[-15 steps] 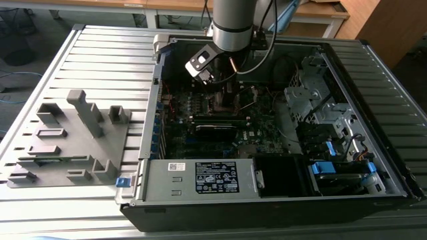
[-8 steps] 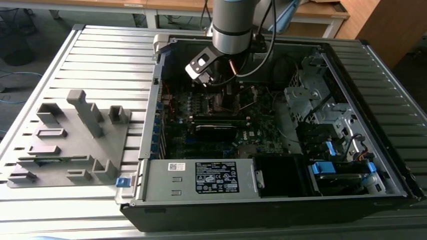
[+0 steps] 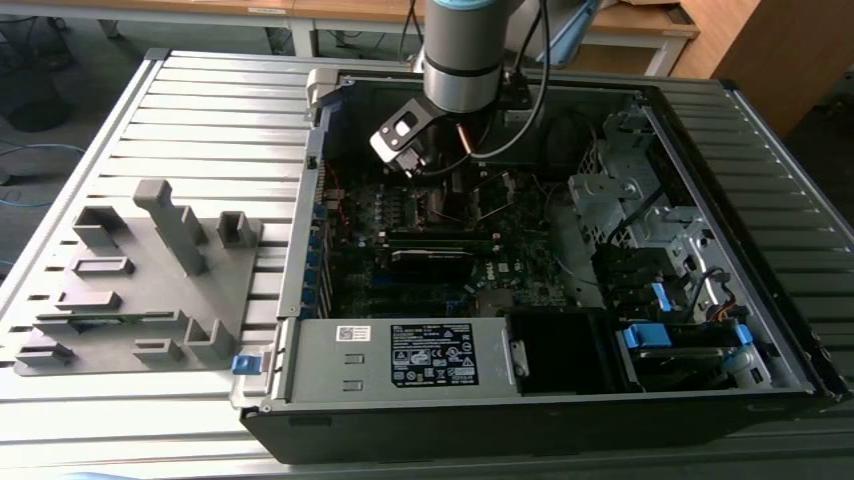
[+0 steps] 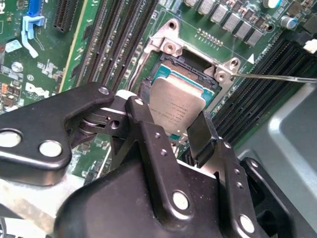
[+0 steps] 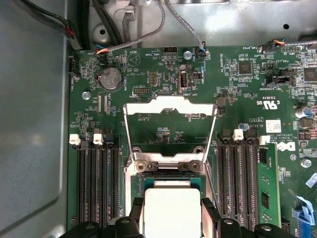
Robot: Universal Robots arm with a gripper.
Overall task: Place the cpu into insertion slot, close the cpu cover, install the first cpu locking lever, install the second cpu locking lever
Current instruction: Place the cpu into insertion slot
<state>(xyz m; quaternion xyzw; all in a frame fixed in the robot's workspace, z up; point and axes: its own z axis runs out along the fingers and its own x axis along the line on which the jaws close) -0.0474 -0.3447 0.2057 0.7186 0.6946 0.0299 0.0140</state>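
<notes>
My gripper [image 4: 173, 121] is shut on the cpu [image 4: 176, 101], a flat square chip with a dull metal top, one black finger on each side. It holds the chip right over the insertion slot [image 4: 195, 69], whose silvery rim and dark centre show around it. Whether the chip is seated I cannot tell. In the first wrist view the cpu [image 5: 171, 198] looks bright white between the fingers [image 5: 208, 215], at the insertion slot [image 5: 168, 171]. The cpu cover [image 5: 171, 105] is swung open, away from the slot. A thin locking lever [image 4: 277, 77] stands free beside the slot. In the exterior view the gripper [image 3: 424, 165] reaches down into the open computer case.
Long black memory slots [image 5: 96, 183] flank the socket on both sides. The case wall [image 3: 310, 180], a power supply [image 3: 400, 355] and drive bays [image 3: 654, 210] ring the board. A grey fixture plate [image 3: 134, 285] lies at the exterior view's left of the case.
</notes>
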